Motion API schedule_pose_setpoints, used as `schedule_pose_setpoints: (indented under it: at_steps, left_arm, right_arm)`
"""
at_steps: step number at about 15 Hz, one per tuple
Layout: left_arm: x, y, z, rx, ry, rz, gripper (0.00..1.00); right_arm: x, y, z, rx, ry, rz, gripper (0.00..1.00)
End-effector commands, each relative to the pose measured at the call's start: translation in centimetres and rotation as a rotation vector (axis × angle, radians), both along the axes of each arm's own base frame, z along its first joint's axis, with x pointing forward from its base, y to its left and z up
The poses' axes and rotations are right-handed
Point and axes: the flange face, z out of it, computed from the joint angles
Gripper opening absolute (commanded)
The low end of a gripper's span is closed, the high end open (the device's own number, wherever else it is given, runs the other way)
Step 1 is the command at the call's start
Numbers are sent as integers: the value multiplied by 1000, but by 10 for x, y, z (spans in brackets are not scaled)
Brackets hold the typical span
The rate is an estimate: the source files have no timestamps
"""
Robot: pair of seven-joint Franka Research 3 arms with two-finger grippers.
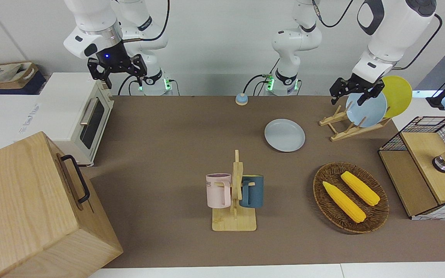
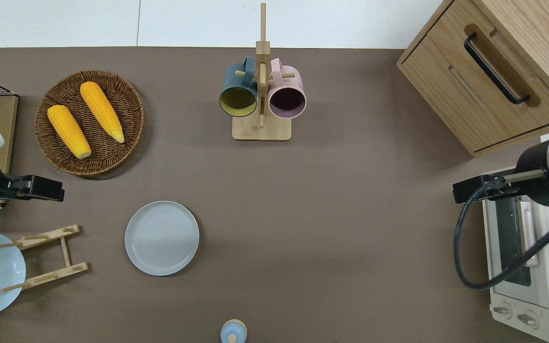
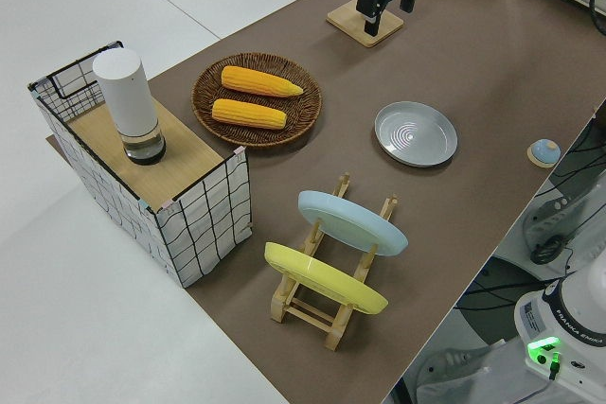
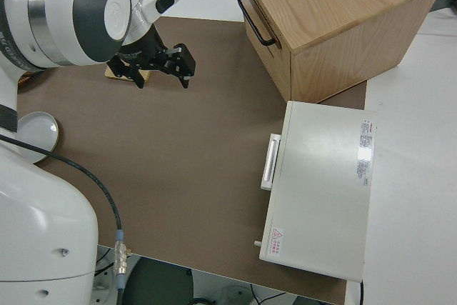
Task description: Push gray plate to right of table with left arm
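Note:
The gray plate (image 1: 284,135) lies flat on the brown table mat (image 1: 168,127), nearer to the robots than the mug stand. It also shows in the overhead view (image 2: 161,237), the left side view (image 3: 416,133) and the right side view (image 4: 32,128). My left gripper (image 1: 355,92) is open and empty, up in the air. In the overhead view, my left gripper (image 2: 48,189) hangs over the mat between the wicker basket and the plate rack, toward the left arm's end from the plate, not touching it. My right gripper (image 1: 116,71) is open and parked.
A wooden rack (image 2: 24,243) holds a light-blue plate (image 1: 366,110) and a yellow plate (image 1: 398,94). A wicker basket (image 2: 122,157) holds two corn cobs. A mug stand (image 2: 261,128), a wooden drawer box (image 1: 33,208), a toaster oven (image 1: 75,116), a wire crate (image 1: 423,166) and a small bell (image 1: 241,99) stand around.

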Motion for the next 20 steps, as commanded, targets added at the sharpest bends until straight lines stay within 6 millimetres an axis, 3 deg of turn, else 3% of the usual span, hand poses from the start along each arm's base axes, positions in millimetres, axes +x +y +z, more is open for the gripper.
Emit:
schedule_pose_setpoints:
  at_steps: [1,6,11,20]
  left_arm:
    - [-1,-1,-1,6,42,5,987]
    - [-7,-1,-17,6,84,11,987]
    - [-25,1,-35,10,78,21,987]
    - [-65,-4,-127,-7,-27,39,987]
  right_arm:
    - [-4,-2,3,8,6,-2,983]
    - [-4,-2,3,7,4,-2,983]
    - [-4,-2,3,7,6,-2,983]
    - [-3,-3,3,7,6,-4,983]
